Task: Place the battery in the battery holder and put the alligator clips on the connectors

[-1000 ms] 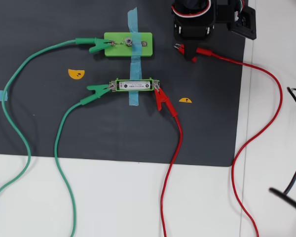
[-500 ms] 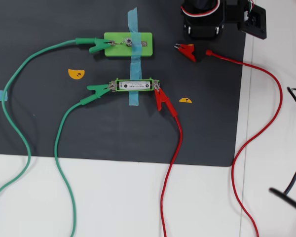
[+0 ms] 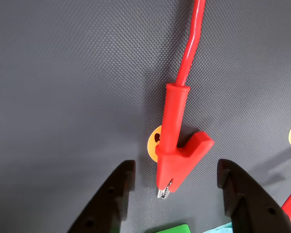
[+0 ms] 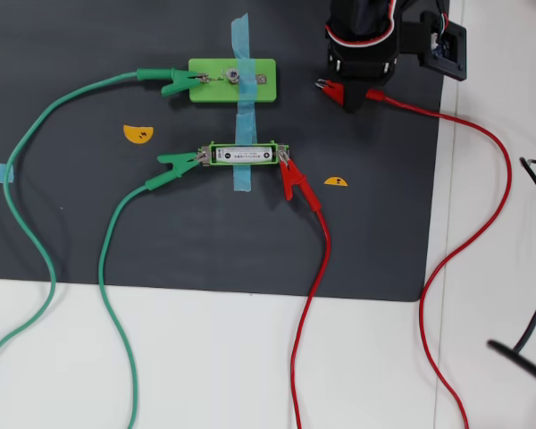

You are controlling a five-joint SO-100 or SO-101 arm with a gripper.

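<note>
The battery [image 4: 243,155] lies in the narrow green battery holder [image 4: 243,144]. A green alligator clip [image 4: 180,161] bites the holder's left connector and a red one [image 4: 292,177] its right. Another green clip [image 4: 174,82] sits on the left connector of the wider green block [image 4: 232,80]. A loose red alligator clip [image 3: 177,150] lies flat on the black mat, its metal jaws toward the block. My gripper [image 3: 177,170] is open, with one black finger [image 3: 114,199] on each side of this clip and neither touching it. From overhead the arm [image 4: 362,40] hides the fingers above that clip [image 4: 339,92].
Blue tape [image 4: 241,54] holds the block and the holder to the black mat [image 4: 71,223]. Yellow stickers [image 4: 138,134] lie on the mat, one [image 3: 156,141] under the loose clip. Red wires [image 4: 482,179] and green wires [image 4: 36,179] trail onto the white table. Dark cables [image 4: 531,331] lie at right.
The arm swung slightly right, then came back down over the loose red clip. The clip and everything else have stayed in place.
</note>
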